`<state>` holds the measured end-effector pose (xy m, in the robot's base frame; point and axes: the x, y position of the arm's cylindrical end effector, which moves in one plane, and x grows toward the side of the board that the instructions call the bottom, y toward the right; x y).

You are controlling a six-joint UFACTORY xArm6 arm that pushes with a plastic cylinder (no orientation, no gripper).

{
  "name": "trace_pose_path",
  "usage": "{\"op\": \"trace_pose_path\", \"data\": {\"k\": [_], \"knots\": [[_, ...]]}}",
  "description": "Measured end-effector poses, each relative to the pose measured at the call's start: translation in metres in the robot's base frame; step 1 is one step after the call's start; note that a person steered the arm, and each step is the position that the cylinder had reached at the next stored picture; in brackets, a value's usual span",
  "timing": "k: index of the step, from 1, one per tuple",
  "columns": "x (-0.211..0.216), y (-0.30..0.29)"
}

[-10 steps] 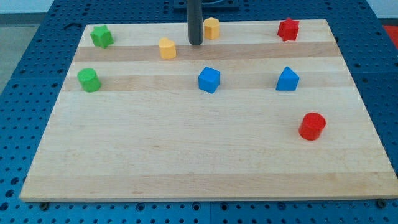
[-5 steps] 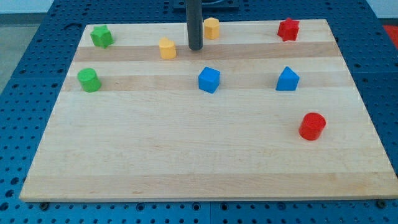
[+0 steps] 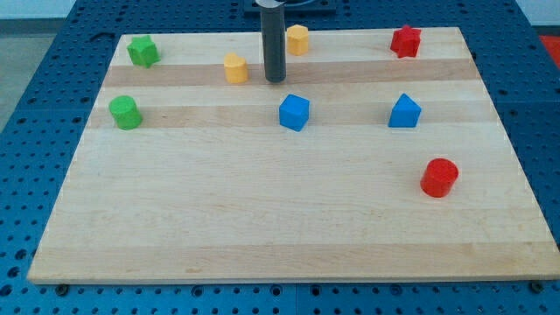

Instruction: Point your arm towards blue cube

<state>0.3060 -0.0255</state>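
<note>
Near the top middle of the wooden board (image 3: 262, 219), my tip (image 3: 276, 80) sits just up-left of the blue cube (image 3: 294, 112), at about its 11 o'clock, close but not touching. No gripper here, just a bare rod, so nothing's grasped. The cube itself sits a bit above the board's centre. From my tip, one yellow block (image 3: 234, 67) is at 9 o'clock, just beside it, and another yellow block (image 3: 297, 39) is at 1 o'clock. A blue wedge-like block (image 3: 404, 111) sits at 3 o'clock of the cube, well apart.
</note>
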Motion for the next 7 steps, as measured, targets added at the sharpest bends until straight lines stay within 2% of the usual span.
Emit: {"op": "trace_pose_path", "data": {"k": [3,5,7], "knots": [[0.009,0.0],[0.042,-0.003],[0.051,-0.02]]}}
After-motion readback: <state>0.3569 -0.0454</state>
